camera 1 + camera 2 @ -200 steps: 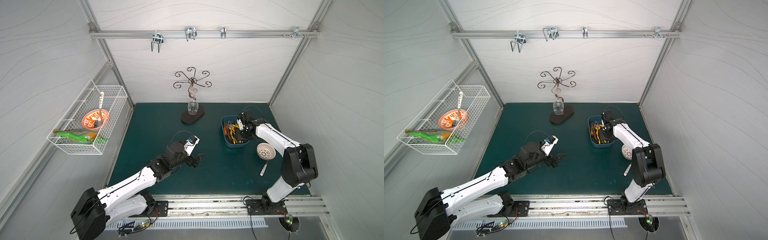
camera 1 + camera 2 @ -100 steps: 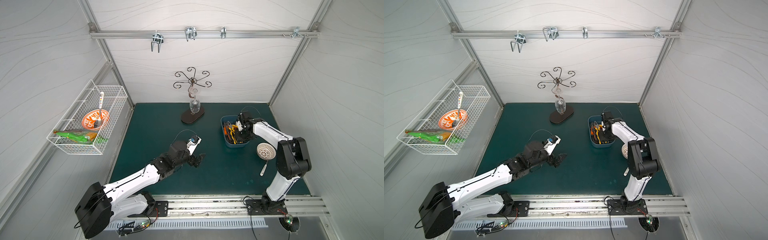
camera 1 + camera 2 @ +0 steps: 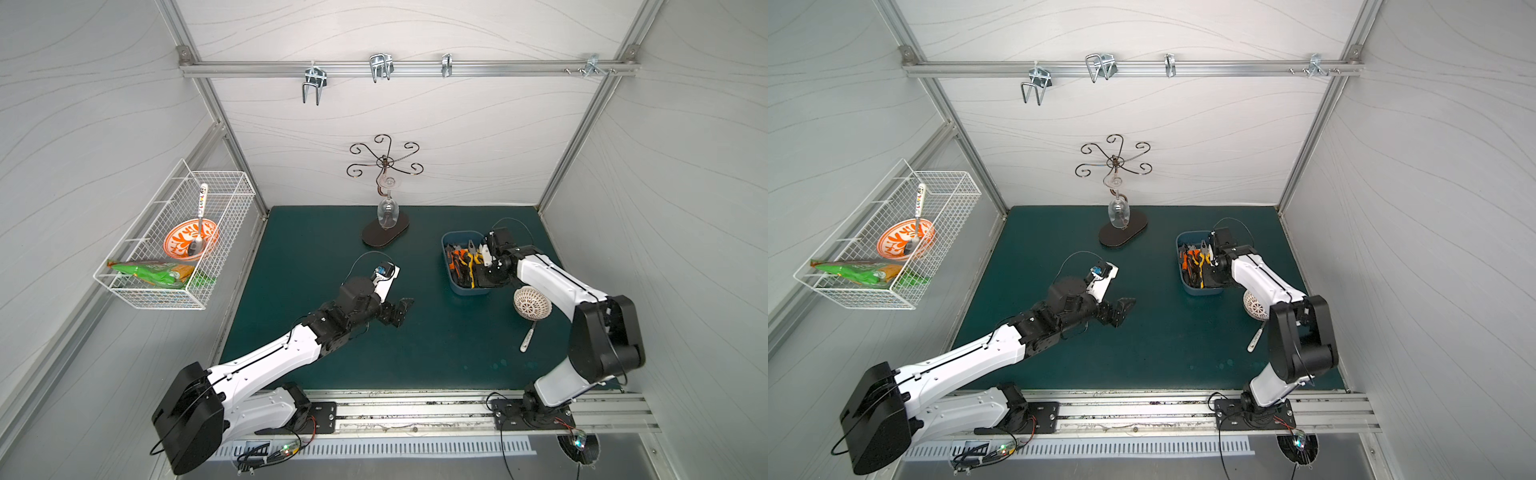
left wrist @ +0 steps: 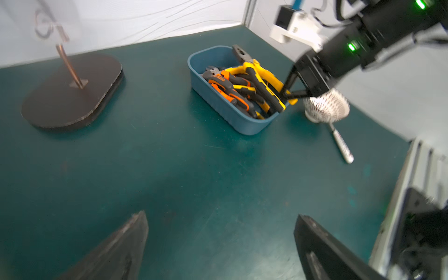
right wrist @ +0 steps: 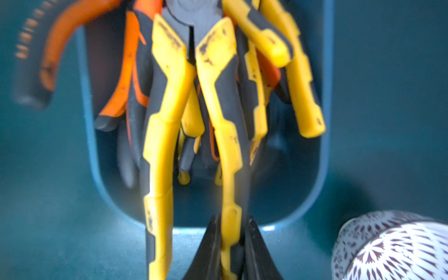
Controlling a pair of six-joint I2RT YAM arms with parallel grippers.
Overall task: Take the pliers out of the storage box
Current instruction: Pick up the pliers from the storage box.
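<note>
The right hand (image 4: 287,95) grasps one yellow handle of the pliers (image 5: 228,145) at the box's (image 4: 218,106) near end; left hand (image 4: 220,215) hangs released over the worktop (image 3: 332,249), well apart from them

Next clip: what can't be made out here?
- Piled yellow-and-black and orange-and-black pliers: count unclear; they overlap in the blue plastic storage box, and the right arm covers part in both top views.
- Gripped yellow-and-black pliers: head blurred and cut off by the right wrist view's edge.
- Right gripper: only fingertips show, right wrist view.
- Left gripper: finger bases cut off, left wrist view.
</note>
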